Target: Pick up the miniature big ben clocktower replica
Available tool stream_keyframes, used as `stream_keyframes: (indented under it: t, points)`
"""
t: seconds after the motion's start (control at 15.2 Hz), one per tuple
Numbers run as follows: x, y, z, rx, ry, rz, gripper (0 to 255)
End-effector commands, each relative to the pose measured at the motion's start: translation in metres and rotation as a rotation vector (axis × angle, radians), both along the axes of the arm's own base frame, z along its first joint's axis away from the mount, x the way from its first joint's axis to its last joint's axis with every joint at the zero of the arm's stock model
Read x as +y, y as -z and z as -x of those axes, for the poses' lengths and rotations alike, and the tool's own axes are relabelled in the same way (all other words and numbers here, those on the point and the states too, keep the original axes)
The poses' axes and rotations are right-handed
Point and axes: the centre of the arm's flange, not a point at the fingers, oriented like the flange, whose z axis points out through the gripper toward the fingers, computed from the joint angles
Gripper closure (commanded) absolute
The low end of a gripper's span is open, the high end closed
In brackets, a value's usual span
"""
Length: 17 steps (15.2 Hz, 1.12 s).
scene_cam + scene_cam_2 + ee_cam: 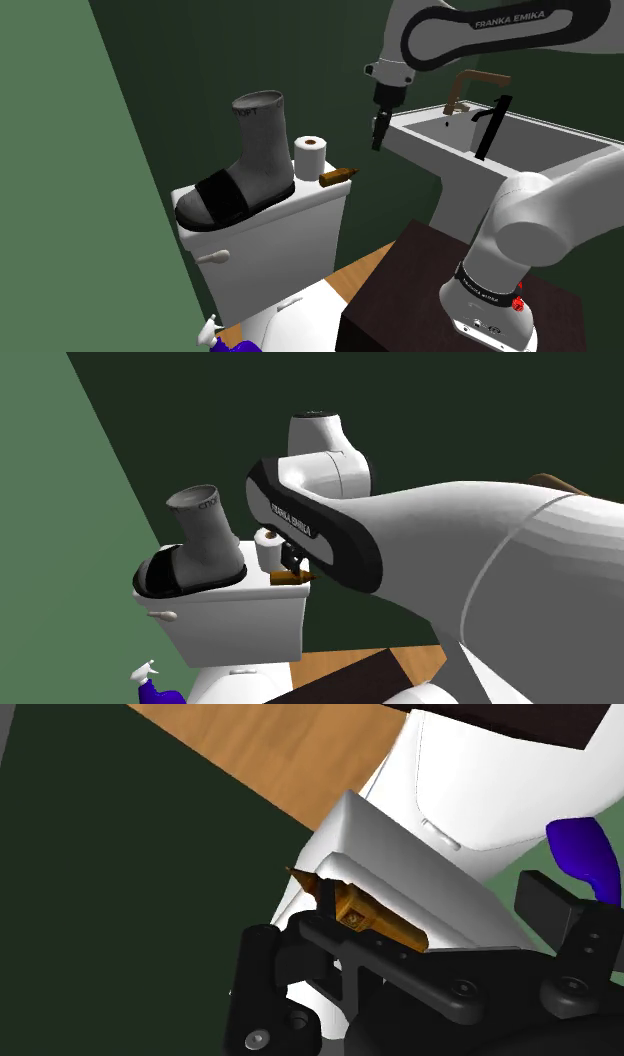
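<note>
The white arm (470, 35) is extended with its wrist pointed down. The black fingers (262, 979) are held apart above the golden-brown miniature clocktower (337, 176), laid flat on the white toilet tank lid (305, 200).

a household bathroom: a white toilet tank (270, 245) with a flush handle (210, 257) stands against a dark green wall (80, 140), a roll of toilet paper (311, 155) on its lid. beside it, a white sink (470, 168) carries a brown tap (468, 84). wood flooring (365, 262) runs beneath, and a blue spray bottle (158, 690) sits by the toilet bowl (290, 320).
</note>
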Motion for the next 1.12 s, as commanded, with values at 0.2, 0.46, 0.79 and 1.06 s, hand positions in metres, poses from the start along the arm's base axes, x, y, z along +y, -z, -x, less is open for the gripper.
stream_keyframes:
  t: [0.2,0.46,0.79,1.06]
  points:
    - [-0.006,0.048,-0.047,-0.008,-0.341,0.029,0]
    - [-0.002,0.085,-0.082,-0.013,-0.607,0.051,0]
    - [0.002,0.113,-0.094,-0.014,-0.691,0.058,0]
    - [0.002,0.137,-0.094,-0.014,-0.691,0.058,0]
